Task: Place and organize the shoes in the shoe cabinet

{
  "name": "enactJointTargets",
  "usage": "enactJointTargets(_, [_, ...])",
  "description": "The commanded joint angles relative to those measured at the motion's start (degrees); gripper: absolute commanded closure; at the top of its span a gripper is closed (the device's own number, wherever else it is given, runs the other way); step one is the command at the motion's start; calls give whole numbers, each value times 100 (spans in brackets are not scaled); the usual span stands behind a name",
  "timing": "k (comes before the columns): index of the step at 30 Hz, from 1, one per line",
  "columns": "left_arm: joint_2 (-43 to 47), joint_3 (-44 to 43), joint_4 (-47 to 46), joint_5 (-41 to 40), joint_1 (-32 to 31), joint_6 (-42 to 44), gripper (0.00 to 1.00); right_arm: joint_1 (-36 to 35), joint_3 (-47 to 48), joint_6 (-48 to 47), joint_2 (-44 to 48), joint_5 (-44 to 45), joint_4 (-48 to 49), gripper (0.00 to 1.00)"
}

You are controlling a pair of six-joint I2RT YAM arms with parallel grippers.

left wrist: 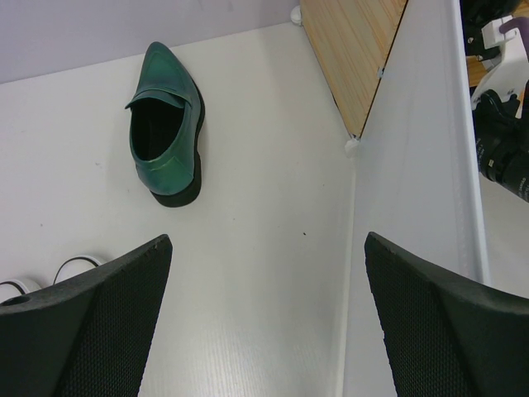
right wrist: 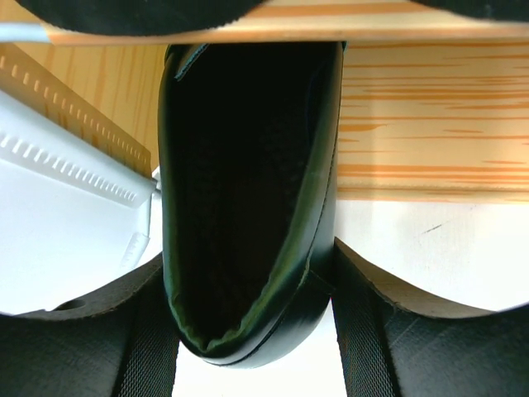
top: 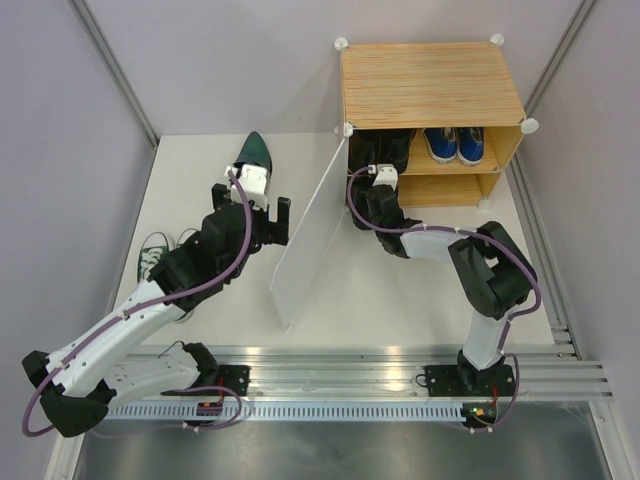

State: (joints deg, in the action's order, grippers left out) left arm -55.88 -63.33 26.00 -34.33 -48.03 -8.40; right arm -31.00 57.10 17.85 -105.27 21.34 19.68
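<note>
No words, numbers or brand names can be read anywhere, not on the green shoe (left wrist: 165, 124) nor on the shoe cabinet (top: 430, 85).

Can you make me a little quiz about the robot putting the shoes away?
1. True or false: the left gripper is holding a shoe.
2. Pick one: which shoes sit next to the black shoes on the cabinet's top shelf? A) blue sneakers B) red boots C) yellow sandals
3. Fill in the gap: the right gripper holds a dark shoe by its ____.

Key: 1 false (it is open and empty); 2 A; 3 heel.
</note>
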Motion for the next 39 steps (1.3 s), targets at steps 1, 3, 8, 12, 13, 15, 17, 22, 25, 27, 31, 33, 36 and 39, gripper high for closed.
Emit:
enactJointTargets(1, [15,49,-236,58,-22,190,0,7,363,-106,-142,177,853,99])
enactJointTargets(3, [-2,58,-236,40,-13,190,0,42,468,-80,-247,168,862,99])
enactJointTargets(8, [-11,66,-244,31,-22,190,0,112,548,-62,-406,142,1002,99])
enactJointTargets(12, [-20,66,-244,49,-22,181,0,182,644,-27,-538,37,1011,99])
enactJointTargets(13, [-20,66,-253,49,-22,181,0,191,662,-27,-573,2,1011,97])
enactJointTargets(15, [-20,75,-262,23,-13,190,0,218,697,-9,-599,-51,1011,86])
enactJointTargets(17, [-20,75,-271,22,-22,190,0,235,706,-1,-617,-112,994,69])
enactJointTargets(22, [-20,75,-280,40,-22,190,0,244,680,8,-538,-192,871,39])
enactJointTargets(25, [-11,75,-279,58,-22,190,0,244,548,52,-407,-201,879,30])
enactJointTargets(27, [-11,75,-271,66,-22,190,0,244,469,70,-345,-227,915,25])
enactJointTargets(31, [-2,75,-262,75,-13,199,0,244,346,105,-213,-271,888,17])
enactJointTargets(33, [-2,75,-279,67,-22,199,0,244,276,114,-160,-262,880,15])
enactJointTargets(36, [-11,75,-271,66,-22,199,0,235,144,114,-29,-262,853,13])
enactJointTargets(39, [-2,84,-279,49,-22,199,0,244,21,131,138,-289,818,12])
